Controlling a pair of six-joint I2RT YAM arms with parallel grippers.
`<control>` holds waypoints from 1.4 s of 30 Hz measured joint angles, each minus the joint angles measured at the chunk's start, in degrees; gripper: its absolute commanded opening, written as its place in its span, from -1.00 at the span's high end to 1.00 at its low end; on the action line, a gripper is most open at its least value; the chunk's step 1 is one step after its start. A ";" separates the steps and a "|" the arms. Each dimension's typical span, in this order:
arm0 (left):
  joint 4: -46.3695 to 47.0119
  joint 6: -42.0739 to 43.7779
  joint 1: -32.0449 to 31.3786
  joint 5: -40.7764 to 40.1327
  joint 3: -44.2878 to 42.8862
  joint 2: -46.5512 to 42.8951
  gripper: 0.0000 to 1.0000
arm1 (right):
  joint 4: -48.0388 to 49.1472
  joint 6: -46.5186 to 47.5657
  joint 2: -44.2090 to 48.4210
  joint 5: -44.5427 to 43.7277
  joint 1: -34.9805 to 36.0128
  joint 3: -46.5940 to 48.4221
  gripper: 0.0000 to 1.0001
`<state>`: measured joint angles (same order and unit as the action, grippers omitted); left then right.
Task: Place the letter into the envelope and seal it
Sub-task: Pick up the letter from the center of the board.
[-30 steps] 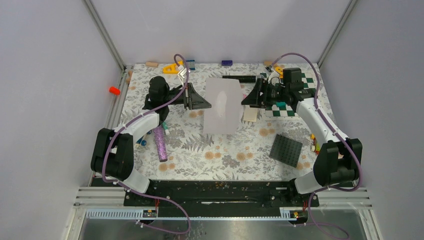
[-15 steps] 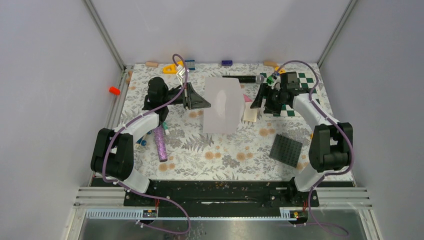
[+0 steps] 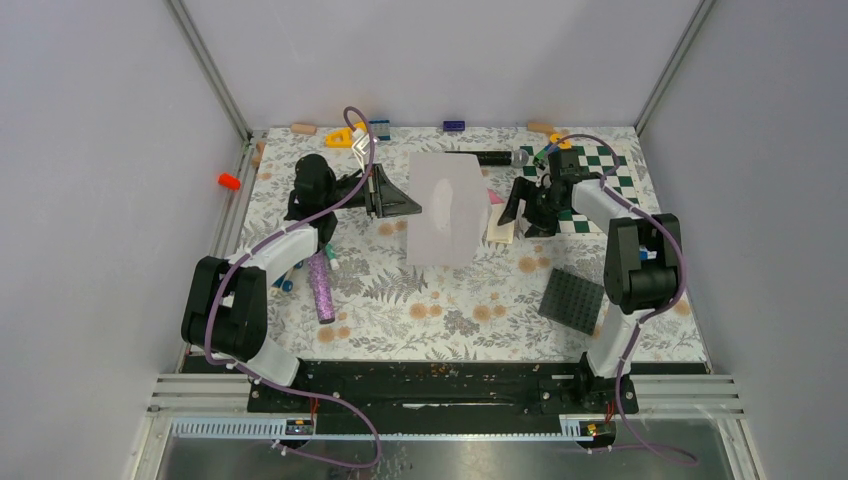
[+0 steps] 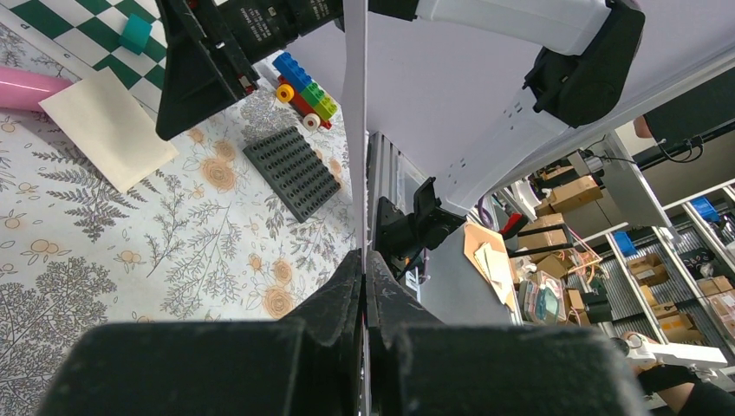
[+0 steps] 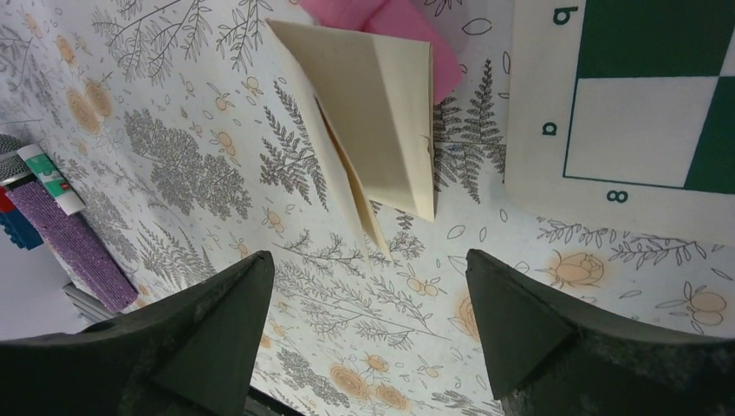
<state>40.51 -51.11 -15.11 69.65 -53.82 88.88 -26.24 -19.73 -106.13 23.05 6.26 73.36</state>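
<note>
Envelope (image 3: 445, 210) held off the table, long axis near–far, left edge clamped by left gripper (image 3: 415, 209), arm reaching right. Right gripper (image 3: 512, 208), jaws spread, points down over folded letter (image 3: 500, 230).

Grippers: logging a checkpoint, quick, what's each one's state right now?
Left gripper: shut on the pale sheet.
Right gripper: open, empty.

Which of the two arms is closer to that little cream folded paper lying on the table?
Right. The right gripper hangs close over the cream folded paper, jaws open. The left gripper is off to its left, beyond the level pale sheet it pinches.
</note>
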 measured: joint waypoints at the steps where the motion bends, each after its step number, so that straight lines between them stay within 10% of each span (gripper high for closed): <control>1: 0.02 -0.02 0.00 0.00 0.00 0.00 1.00 | 0.00 -0.20 -0.55 0.02 0.00 0.24 -0.78; 30: 11.23 -8.98 0.28 0.22 0.74 0.17 1.00 | 6.01 -6.27 -7.04 -4.28 2.49 2.36 -0.62; 42: 17.09 -13.53 0.72 0.35 0.98 0.55 1.00 | 7.67 -7.61 -8.26 -5.31 3.08 2.78 -0.24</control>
<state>57.60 -64.64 -14.39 70.00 -52.84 89.43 -18.57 -27.33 -114.39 17.74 9.34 76.14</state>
